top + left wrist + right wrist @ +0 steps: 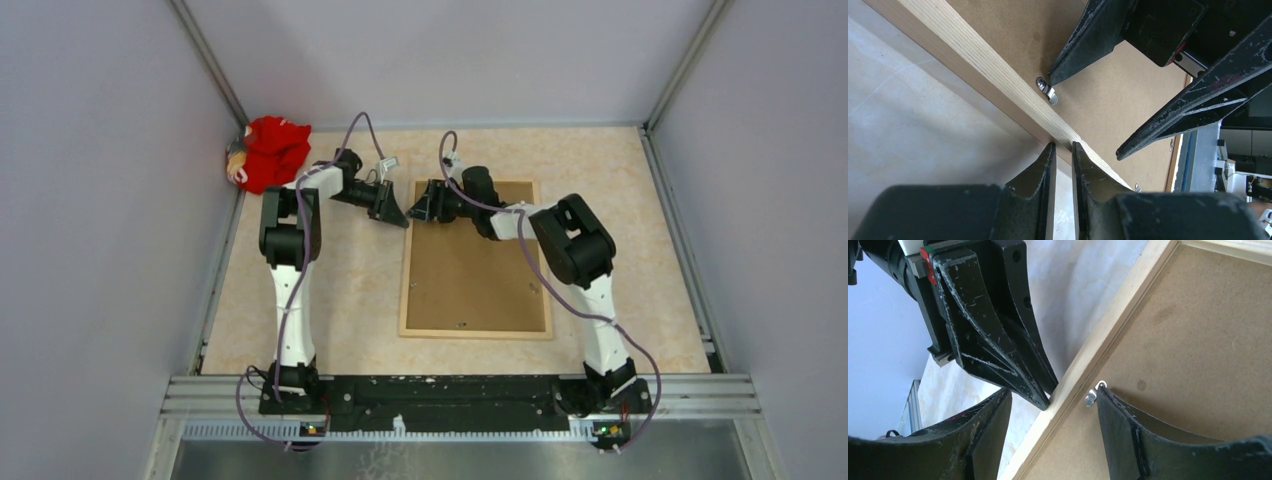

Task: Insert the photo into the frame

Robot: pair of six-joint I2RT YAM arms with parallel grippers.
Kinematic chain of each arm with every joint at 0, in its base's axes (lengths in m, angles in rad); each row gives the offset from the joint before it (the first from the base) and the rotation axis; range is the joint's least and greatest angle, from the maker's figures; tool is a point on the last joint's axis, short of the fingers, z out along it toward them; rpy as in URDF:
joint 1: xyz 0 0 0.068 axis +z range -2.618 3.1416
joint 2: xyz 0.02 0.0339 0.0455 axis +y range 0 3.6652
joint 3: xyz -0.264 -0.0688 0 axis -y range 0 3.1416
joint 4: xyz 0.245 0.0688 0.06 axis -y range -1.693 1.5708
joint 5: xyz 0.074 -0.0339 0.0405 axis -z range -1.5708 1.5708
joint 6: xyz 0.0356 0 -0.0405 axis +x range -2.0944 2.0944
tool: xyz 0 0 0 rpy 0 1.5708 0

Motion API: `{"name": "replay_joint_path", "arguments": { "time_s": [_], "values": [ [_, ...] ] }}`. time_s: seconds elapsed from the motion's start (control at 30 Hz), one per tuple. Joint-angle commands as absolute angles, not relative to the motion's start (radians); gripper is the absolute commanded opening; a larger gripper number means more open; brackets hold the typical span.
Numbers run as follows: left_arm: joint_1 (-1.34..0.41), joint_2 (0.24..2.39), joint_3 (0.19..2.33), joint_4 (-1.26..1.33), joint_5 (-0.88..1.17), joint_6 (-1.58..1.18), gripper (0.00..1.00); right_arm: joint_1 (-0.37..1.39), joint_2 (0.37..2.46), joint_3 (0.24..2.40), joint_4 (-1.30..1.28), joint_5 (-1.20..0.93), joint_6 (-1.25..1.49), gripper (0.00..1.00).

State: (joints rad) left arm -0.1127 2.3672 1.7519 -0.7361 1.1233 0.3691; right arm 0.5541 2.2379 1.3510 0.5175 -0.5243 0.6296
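The light-wood frame [404, 290] lies face down at the table's middle, with the brown backing board [475, 275] set in it. The photo is hidden. My left gripper [397, 212] is shut, with a thin gap and nothing between the jaws; its tips [1063, 145] touch the outer side of the frame's left rail [973, 60]. My right gripper [420, 208] is open and straddles that rail [1108, 335]. One of its fingers [1128, 425] rests against a small metal turn tab [1091, 396] on the backing board; the other finger [988, 425] is over the table outside the frame.
A red cloth bundle [272, 150] lies in the far left corner. Grey walls enclose the table on three sides. A second metal tab [462, 324] shows near the frame's near rail. The two grippers' tips are almost touching at the frame's far left corner.
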Motion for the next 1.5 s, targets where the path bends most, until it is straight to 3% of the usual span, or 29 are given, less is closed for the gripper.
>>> {"name": "replay_joint_path", "arguments": {
  "time_s": [0.0,0.9,1.47],
  "values": [
    [-0.128,2.362,1.727,-0.733,1.099,0.409,0.21,0.566,2.280,1.379,0.514,-0.508,0.623,0.63],
    [-0.128,2.359,1.722,-0.747,1.075,0.433,0.19,0.560,2.162,1.230,0.498,-0.443,0.620,0.64],
    [-0.127,2.359,1.720,-0.758,1.077,0.451,0.19,0.613,2.237,1.319,0.459,-0.403,0.646,0.63]
  ]
}}
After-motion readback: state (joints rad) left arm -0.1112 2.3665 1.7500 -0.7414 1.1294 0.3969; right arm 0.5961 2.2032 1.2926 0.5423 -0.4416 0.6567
